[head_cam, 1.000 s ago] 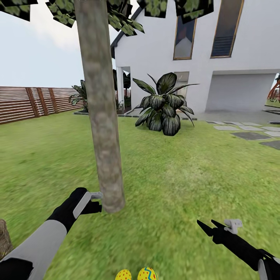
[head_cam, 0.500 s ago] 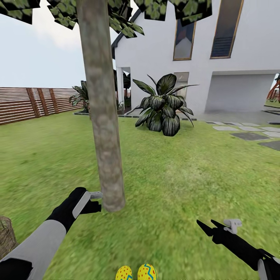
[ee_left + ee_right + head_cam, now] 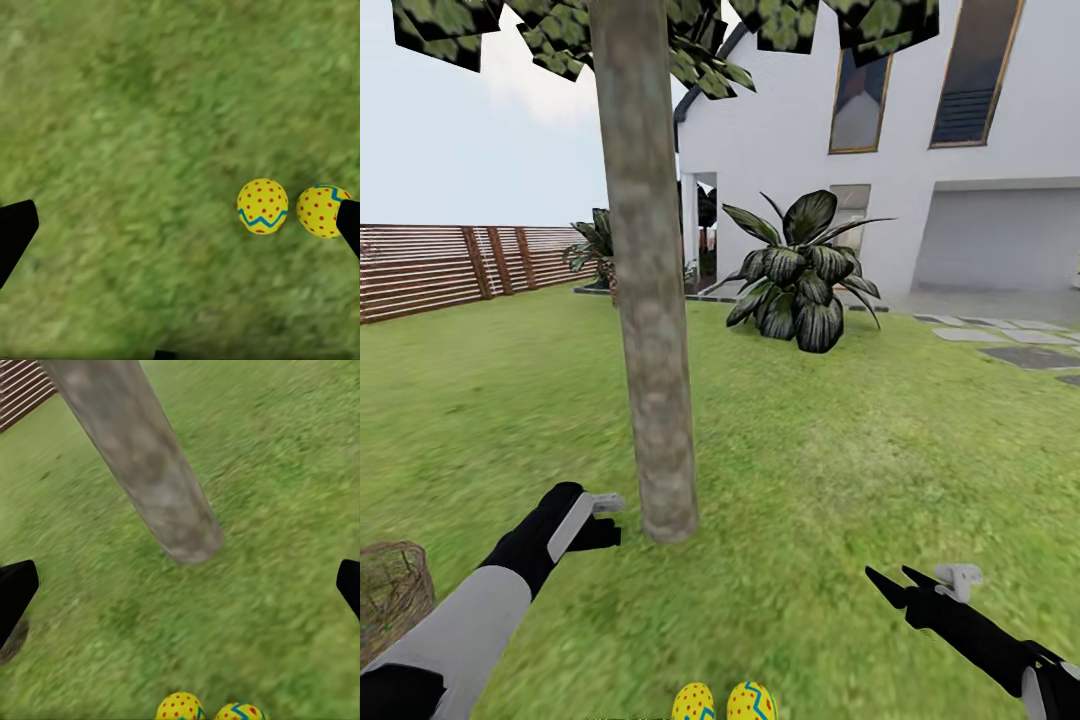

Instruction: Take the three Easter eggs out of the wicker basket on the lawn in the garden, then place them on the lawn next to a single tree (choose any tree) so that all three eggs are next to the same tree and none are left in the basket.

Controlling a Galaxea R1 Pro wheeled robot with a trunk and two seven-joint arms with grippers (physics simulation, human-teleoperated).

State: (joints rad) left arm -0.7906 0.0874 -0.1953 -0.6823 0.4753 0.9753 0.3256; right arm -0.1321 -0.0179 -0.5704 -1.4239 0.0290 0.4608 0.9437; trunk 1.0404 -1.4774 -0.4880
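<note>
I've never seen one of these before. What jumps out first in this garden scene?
A thick grey-brown tree rises from the lawn right ahead. Two yellow Easter eggs with red dots and blue zigzags lie side by side on the grass nearer the robot. Each arm's black end effector, left and right, hangs empty either side.

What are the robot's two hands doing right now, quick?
Left hand: open, holding nothing, hanging over the grass.
Right hand: open, holding nothing.
</note>
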